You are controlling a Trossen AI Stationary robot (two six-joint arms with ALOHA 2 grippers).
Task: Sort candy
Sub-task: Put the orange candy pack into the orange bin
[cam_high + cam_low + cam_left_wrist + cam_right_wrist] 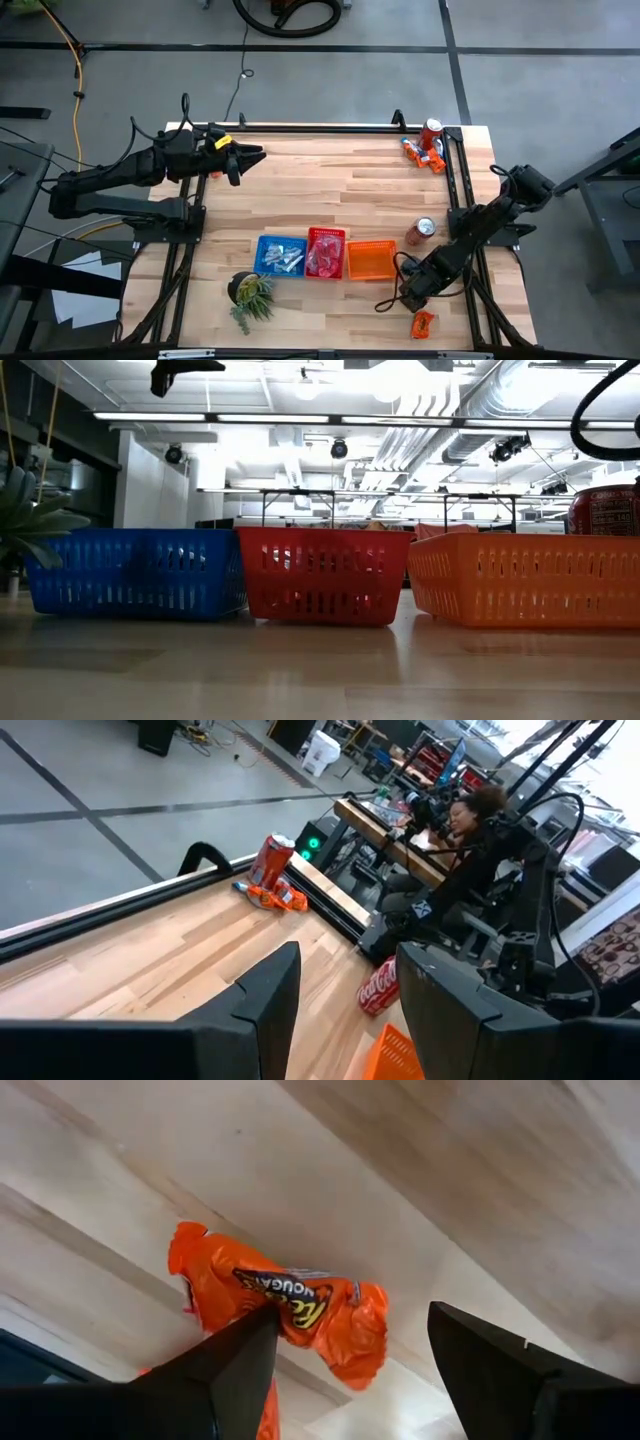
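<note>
One orange candy packet (290,1308) lies flat on the wooden table near its front right corner (422,323). My right gripper (350,1365) points down over it, open, one finger at the packet's edge and the other beside it on bare wood; in the high view it (398,300) stands just behind the packet. More candy (424,155) lies in a small heap at the far right. The blue basket (282,253) and the red basket (325,252) hold packets; the orange basket (370,261) stands beside them. My left gripper (250,155) waits open at the far left, holding nothing.
A red soda can (431,131) stands by the far heap, and another (421,232) stands just behind the orange basket. A small potted plant (250,294) stands near the front, left of the baskets. Black frame rails (462,190) run along the table's sides. A person (470,815) sits beyond the right edge.
</note>
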